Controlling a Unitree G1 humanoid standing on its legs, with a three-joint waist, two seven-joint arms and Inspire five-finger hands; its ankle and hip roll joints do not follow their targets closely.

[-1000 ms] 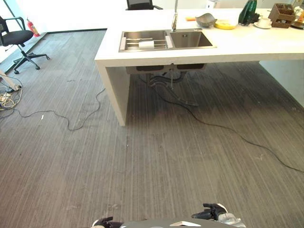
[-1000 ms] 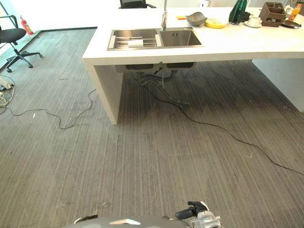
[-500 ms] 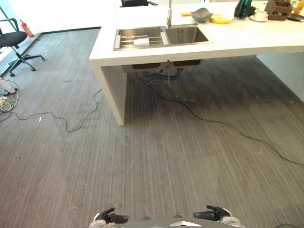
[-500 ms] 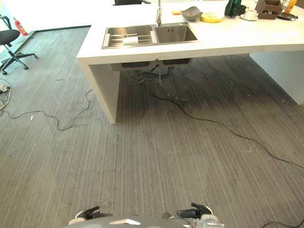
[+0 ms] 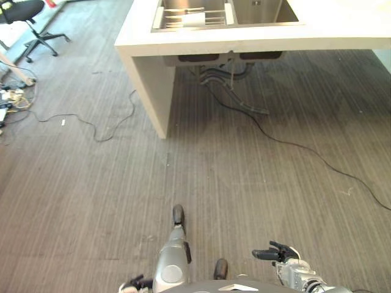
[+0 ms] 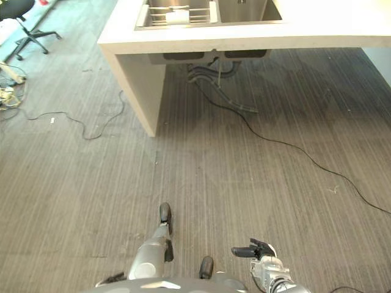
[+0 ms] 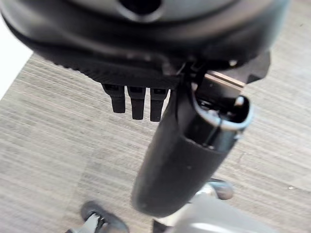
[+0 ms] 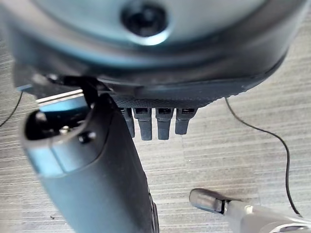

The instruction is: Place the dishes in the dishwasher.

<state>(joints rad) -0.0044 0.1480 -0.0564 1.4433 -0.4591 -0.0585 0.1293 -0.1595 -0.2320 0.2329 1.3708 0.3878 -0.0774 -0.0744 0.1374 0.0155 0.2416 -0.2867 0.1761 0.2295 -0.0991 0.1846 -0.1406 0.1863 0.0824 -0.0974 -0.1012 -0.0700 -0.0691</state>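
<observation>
A white cylinder (image 5: 194,18) lies on the wire rack in the left basin of a steel sink (image 5: 264,8), set into a white counter (image 5: 256,44) far ahead of me. My right hand (image 5: 274,252) hangs low at my side above the carpet, well short of the counter; its fingers (image 8: 156,123) are straight and hold nothing. My left hand (image 5: 135,283) is also low at my side. Its fingers (image 7: 137,102) are likewise straight and empty over the floor.
Grey striped carpet stretches between me and the counter. A black cable (image 5: 305,148) runs across it from the pipes (image 5: 223,79) under the sink. Another thin cable (image 5: 101,131) and a tangle of cords (image 5: 11,97) lie at left, near an office chair (image 5: 27,15).
The whole picture has shifted: the camera now looks further down and stands nearer the counter, whose far half has left the picture. Both hands stay low and empty.
</observation>
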